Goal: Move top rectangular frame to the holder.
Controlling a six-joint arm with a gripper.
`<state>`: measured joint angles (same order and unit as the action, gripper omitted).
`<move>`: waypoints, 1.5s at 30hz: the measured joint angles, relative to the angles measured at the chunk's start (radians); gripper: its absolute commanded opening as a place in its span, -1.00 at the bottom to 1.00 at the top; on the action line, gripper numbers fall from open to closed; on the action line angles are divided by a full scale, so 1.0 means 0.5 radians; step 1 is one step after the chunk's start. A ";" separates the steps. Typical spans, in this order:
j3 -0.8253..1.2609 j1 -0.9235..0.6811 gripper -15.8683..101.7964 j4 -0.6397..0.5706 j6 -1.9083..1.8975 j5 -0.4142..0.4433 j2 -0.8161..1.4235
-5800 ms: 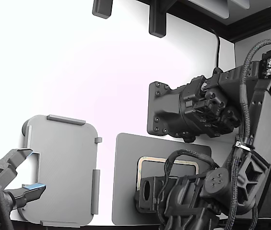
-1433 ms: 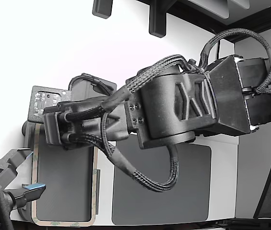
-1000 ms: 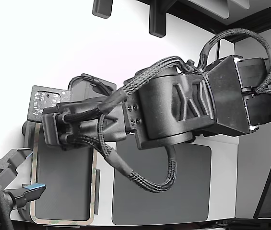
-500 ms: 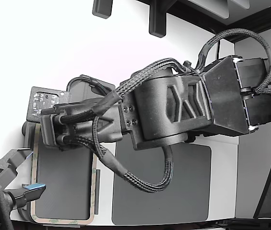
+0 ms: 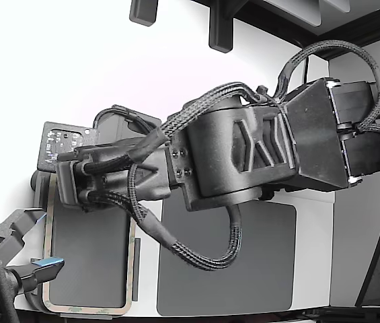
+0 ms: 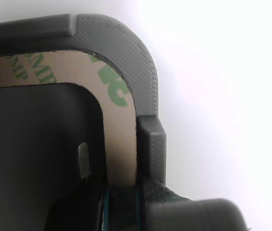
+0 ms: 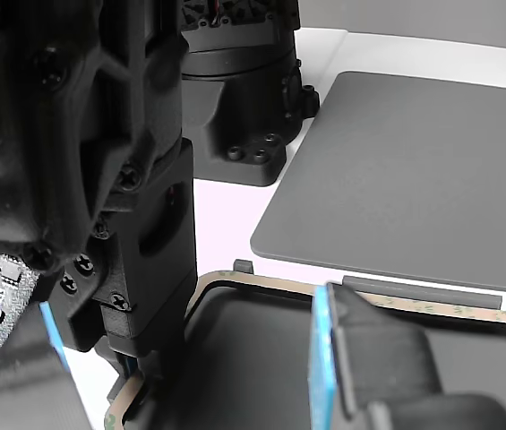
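In the exterior view we see the whole layout: the arm (image 5: 257,155) reaches from 3 o'clock toward 9 o'clock across the white table (image 5: 75,67), over the dark mat (image 5: 257,269), and ends above the holder (image 5: 89,256). The frame (image 5: 47,269) lies on the holder as a tan outline; its sides at 9, 6 and 3 o'clock show, while the 12 o'clock end is covered by the wrist. A second gripper (image 5: 31,259) with a blue pad sits at 8 o'clock, just beside the holder's edge.

The wrist view alone shows the fit at one rounded corner: the frame (image 6: 121,120), with green print on it, sits inside the holder's raised grey rim (image 6: 126,43), flush against the rim and a small tab (image 6: 152,149). Here we see dark finger material (image 6: 121,202) with a thin teal edge over the frame strip at 6 o'clock.

The other view shows what both lack: the mat (image 7: 405,170) is bare, and the frame (image 7: 261,288) runs along the holder's edge nearest the mat, with two tabs just outside it. The gripper (image 7: 141,381) comes down onto the frame's corner at 7 o'clock of this view.

The jaws stand narrow, and the fingers meet the frame strip at the corner. We cannot tell whether they clamp it or merely rest on it.
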<state>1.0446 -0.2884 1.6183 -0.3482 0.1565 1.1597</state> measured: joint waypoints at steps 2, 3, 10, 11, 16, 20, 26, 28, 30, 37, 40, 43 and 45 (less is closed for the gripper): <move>0.000 0.000 -0.91 0.000 0.000 0.003 0.000; 0.000 0.000 -0.91 0.000 0.000 0.006 0.000; 0.009 0.000 -0.91 -0.015 -0.003 0.006 0.000; 0.012 0.000 -0.91 -0.018 -0.003 0.006 0.000; 0.012 0.000 -0.91 -0.018 -0.003 0.003 0.000; 0.012 0.000 -0.91 -0.018 0.003 0.003 0.000; 0.012 0.000 -0.55 -0.018 0.018 0.000 0.000; 0.012 0.000 -0.26 -0.018 0.034 -0.006 0.000; 0.012 0.000 0.28 -0.018 0.049 -0.018 0.000; -0.021 0.000 0.97 -0.003 0.055 -0.015 -0.003; -0.074 0.000 0.97 0.028 0.064 0.000 -0.003; -0.107 0.000 0.97 0.049 0.077 0.040 0.049; -0.089 0.006 0.97 0.049 0.077 0.064 0.132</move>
<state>1.0002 -0.2853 1.6429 -0.3099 0.1887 1.2257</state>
